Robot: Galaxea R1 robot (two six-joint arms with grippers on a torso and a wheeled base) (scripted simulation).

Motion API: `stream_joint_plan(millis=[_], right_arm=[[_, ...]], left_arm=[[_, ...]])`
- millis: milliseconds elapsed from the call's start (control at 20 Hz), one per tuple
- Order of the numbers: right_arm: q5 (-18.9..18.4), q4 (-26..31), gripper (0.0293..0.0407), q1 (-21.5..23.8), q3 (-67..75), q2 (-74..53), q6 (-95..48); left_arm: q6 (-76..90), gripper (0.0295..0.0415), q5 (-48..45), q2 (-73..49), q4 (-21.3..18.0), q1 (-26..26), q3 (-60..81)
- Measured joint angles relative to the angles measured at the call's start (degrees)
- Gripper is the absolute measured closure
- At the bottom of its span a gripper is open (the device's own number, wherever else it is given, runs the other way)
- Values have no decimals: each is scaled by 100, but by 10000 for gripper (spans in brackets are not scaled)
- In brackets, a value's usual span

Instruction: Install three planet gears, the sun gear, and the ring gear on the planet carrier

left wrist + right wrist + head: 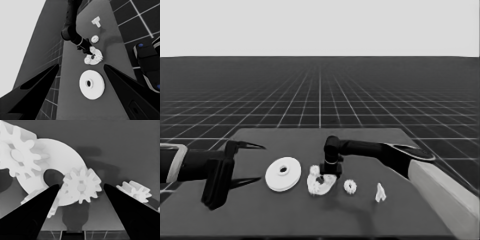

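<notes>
The planet carrier, the smaller round part, lies at mid-table with three planet gears on it; its dark centre hole shows empty. My right gripper hangs open just above it. One gear lies on the carrier's edge between the fingers; a second gear lies beside the hole, and a third is partly hidden by a finger. A fourth gear lies loose to the right. The ring gear, the larger round part, lies left of the carrier.
My left gripper waits open over the table's left end, apart from the larger round part. A thin white piece stands at the right. Dark machinery with blue lights sits past the table's edge.
</notes>
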Motion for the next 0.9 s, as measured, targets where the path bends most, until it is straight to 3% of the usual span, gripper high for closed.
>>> stream_joint_plan(millis=[200,300,400,700,800,900], right_arm=[[0,0,315,0,0,0,0],[-237,521,315,556,468,-133,278],[-288,729,315,783,556,-153,334],[-309,839,315,887,581,-158,350],[-340,864,315,918,1928,-1333,499],[-332,880,315,935,2255,-1760,426]], left_arm=[[0,326,0,0,0,0,0],[0,326,0,0,0,0,0],[0,326,0,0,0,0,0],[0,326,0,0,0,0,0],[0,326,0,0,0,0,0],[0,326,0,0,0,0,0]])
